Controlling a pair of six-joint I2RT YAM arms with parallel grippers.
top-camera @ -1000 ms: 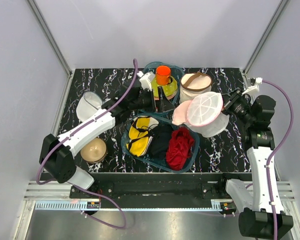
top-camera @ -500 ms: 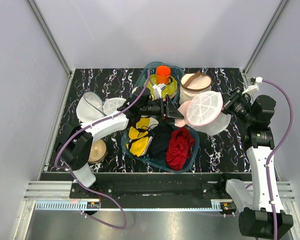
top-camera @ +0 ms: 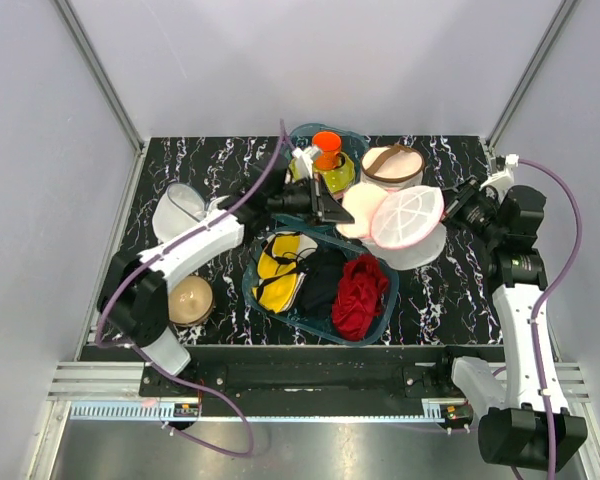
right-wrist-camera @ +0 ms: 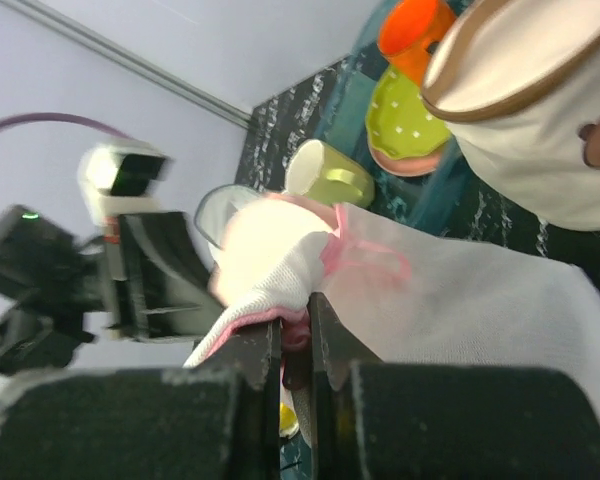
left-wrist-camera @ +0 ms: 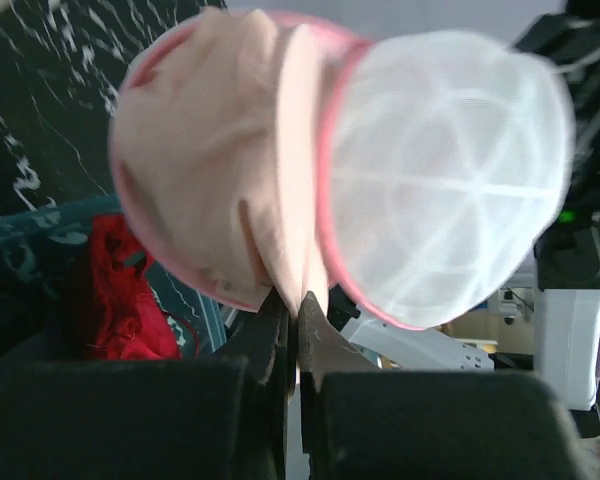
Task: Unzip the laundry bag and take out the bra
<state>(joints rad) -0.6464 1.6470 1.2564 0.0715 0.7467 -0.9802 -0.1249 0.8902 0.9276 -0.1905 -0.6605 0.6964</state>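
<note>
The laundry bag, white mesh with pink zip trim, hangs above the table at centre right, its round lid flipped open. My right gripper is shut on the pink trim at the bag's rim. The pale pink bra bulges out of the bag's left side. My left gripper is shut on a fold of the bra, with the fabric pinched between the fingertips. The rest of the bra inside the bag is hidden.
A teal tray below the bag holds yellow, black and red cloth. Behind stand an orange cup, a green cup and a cream basket with brown straps. A plain white mesh pouch and a tan dome sit at the left.
My left gripper has closed from wide open onto the bra's edge and shifted slightly back and left, drawing more of the bra out. The bag and right gripper sank a little.
</note>
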